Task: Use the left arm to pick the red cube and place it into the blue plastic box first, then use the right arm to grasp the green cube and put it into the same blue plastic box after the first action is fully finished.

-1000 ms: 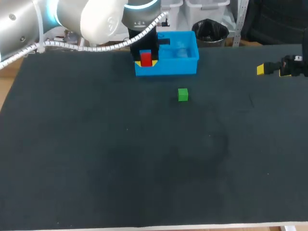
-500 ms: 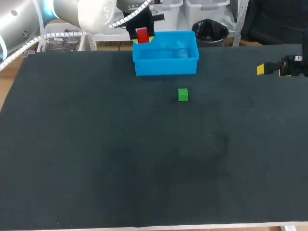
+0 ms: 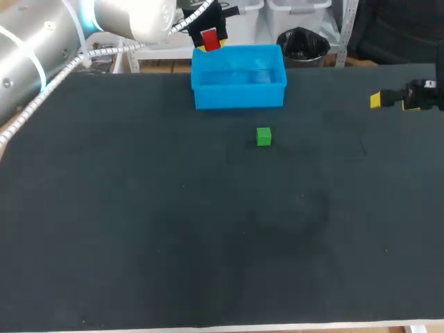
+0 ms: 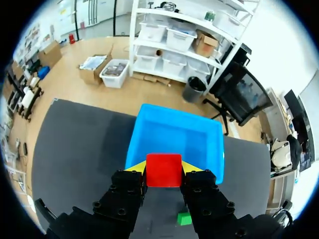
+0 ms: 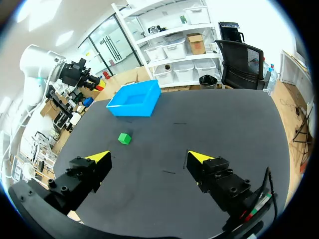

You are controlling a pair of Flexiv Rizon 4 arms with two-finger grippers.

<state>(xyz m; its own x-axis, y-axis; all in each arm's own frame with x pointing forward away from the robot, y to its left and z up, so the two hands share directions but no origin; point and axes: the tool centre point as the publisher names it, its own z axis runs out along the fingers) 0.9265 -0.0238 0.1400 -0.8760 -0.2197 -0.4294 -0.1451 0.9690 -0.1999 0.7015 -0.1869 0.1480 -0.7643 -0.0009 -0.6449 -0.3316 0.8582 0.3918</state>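
Head view looks down from behind; all views share the blue box point(image 3: 239, 96).

Nothing legible anywhere: no print, number, label or sign to read on red cube point(image 4: 163, 170), blue plastic box point(image 3: 239, 97), green cube point(image 3: 263, 137) or tabletop point(image 3: 173, 229).

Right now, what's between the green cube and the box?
Nothing. Only bare black table lies between the green cube and the box. The head view shows that gap plainly, and the right wrist view agrees.
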